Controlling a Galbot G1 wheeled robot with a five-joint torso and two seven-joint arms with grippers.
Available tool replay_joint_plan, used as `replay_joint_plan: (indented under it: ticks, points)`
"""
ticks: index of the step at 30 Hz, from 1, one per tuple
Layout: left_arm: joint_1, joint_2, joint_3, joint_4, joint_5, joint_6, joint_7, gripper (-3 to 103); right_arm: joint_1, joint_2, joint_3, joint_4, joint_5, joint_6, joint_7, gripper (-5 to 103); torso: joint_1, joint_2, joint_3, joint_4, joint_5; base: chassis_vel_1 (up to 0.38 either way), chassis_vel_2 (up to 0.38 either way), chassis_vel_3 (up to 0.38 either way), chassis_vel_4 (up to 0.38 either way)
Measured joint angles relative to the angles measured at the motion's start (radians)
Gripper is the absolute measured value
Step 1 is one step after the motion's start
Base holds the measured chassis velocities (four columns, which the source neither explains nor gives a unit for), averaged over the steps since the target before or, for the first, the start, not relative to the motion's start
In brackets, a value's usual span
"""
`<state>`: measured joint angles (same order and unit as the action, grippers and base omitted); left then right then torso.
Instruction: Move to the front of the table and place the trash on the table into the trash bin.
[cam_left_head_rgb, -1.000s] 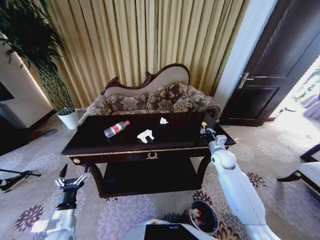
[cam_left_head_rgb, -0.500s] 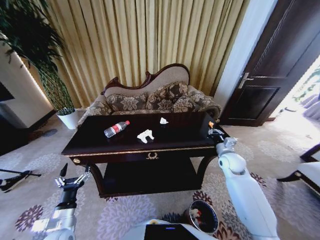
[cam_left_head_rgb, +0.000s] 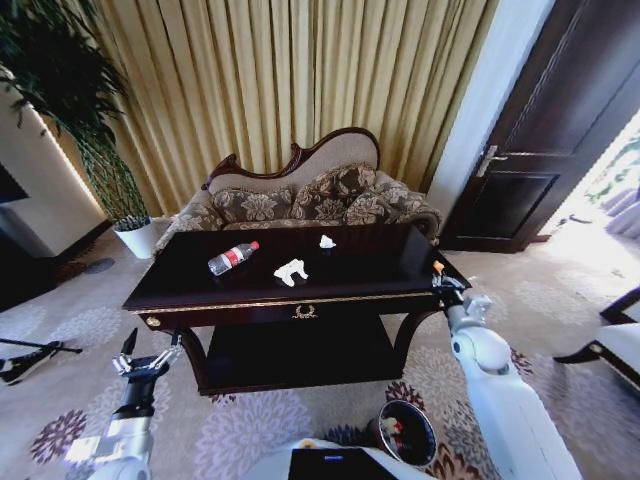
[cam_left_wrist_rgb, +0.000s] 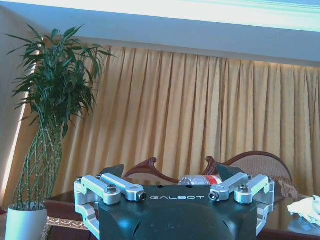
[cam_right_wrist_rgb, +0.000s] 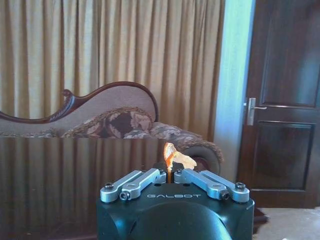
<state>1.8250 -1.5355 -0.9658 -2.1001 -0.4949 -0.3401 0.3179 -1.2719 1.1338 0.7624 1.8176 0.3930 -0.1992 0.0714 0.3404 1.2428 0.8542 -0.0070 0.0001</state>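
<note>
While right claw (cam_right_wrist_rgb: 171, 172) clamps orange scrap (cam_right_wrist_rgb: 175, 159) | left claw (cam_left_head_rgb: 146, 352) apart | trash bin (cam_left_head_rgb: 407, 432) holds litter

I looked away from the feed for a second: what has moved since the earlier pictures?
The right gripper, shut on the small yellowish-orange scrap, has drawn back from over the dark glossy wooden table toward its right front corner. The left gripper stays open, low by the left front leg. The clear red-labelled plastic bottle, two crumpled white paper scraps and round reddish-brown bin are unmoved.
</note>
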Motion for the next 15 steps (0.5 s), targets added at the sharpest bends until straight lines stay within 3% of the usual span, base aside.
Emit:
replay_joint_plan:
  ticks: [15]
  points:
    - [-0.005, 0.014, 0.0, 0.013, -0.015, 0.0, 0.0, 100, -0.162, 0.041, 0.089, 0.111, 0.071, 0.032, 0.003, 3, 0.0, 0.0, 0.0, 0.0, -0.0002, 0.0, 0.0, 0.0, 0.0]
